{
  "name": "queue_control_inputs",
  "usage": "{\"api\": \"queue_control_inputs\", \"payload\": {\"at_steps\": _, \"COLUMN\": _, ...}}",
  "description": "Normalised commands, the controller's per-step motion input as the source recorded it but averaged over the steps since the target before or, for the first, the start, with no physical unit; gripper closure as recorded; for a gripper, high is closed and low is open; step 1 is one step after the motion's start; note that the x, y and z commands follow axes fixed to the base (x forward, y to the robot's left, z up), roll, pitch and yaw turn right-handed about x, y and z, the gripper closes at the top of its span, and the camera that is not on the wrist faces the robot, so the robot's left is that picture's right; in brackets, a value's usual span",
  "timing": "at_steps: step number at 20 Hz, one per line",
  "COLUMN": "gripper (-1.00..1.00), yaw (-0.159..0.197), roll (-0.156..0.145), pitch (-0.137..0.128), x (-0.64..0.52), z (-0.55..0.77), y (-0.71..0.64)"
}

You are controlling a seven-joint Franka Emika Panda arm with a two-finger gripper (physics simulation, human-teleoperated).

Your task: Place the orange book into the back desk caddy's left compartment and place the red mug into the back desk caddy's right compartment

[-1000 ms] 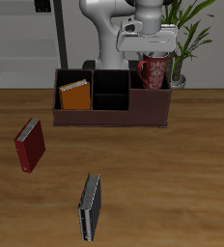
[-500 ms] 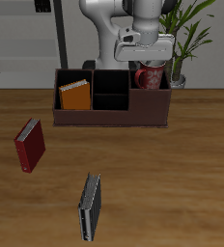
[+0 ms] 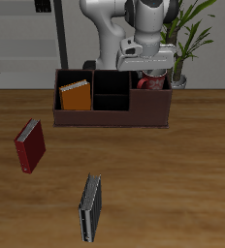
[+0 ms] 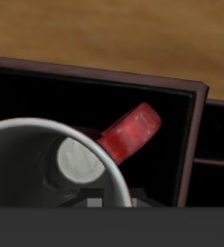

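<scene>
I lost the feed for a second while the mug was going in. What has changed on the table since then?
The pincer has come down with the red mug, which now sits lower inside the back desk caddy, in its right compartment; only the top of the mug shows above the wall. Whether the pincer has released the mug cannot be told. The orange book, the dark red book and the grey-black book have not moved.

Red mug [image 3: 151, 81] (upright) inside caddy [image 3: 112, 114]

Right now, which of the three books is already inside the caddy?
The small bright orange hardcover book: it stands in the dark brown wooden caddy's wide end section. The dark red book and grey-black book lie out on the table.
</scene>
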Motion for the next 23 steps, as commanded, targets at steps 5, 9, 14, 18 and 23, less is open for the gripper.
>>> {"api": "queue_control_inputs", "payload": {"at_steps": 5, "gripper": 1.0, "yaw": 0.004, "roll": -0.013, "pitch": 0.059, "x": 0.06, "z": -0.26, "y": -0.09}}
{"api": "queue_control_inputs", "payload": {"at_steps": 9, "gripper": -1.0, "yaw": -0.068, "roll": 0.028, "pitch": 0.066, "x": 0.07, "z": -0.11, "y": -0.11}}
{"api": "queue_control_inputs", "payload": {"at_steps": 14, "gripper": -1.0, "yaw": -0.039, "roll": -0.006, "pitch": 0.001, "x": 0.07, "z": 0.08, "y": -0.11}}
{"api": "queue_control_inputs", "payload": {"at_steps": 18, "gripper": -1.0, "yaw": -0.04, "roll": -0.004, "pitch": -0.011, "x": 0.09, "z": 0.1, "y": -0.09}}
{"api": "queue_control_inputs", "payload": {"at_steps": 23, "gripper": -1.0, "yaw": -0.01, "roll": -0.003, "pitch": -0.055, "x": 0.11, "z": 0.23, "y": -0.08}}
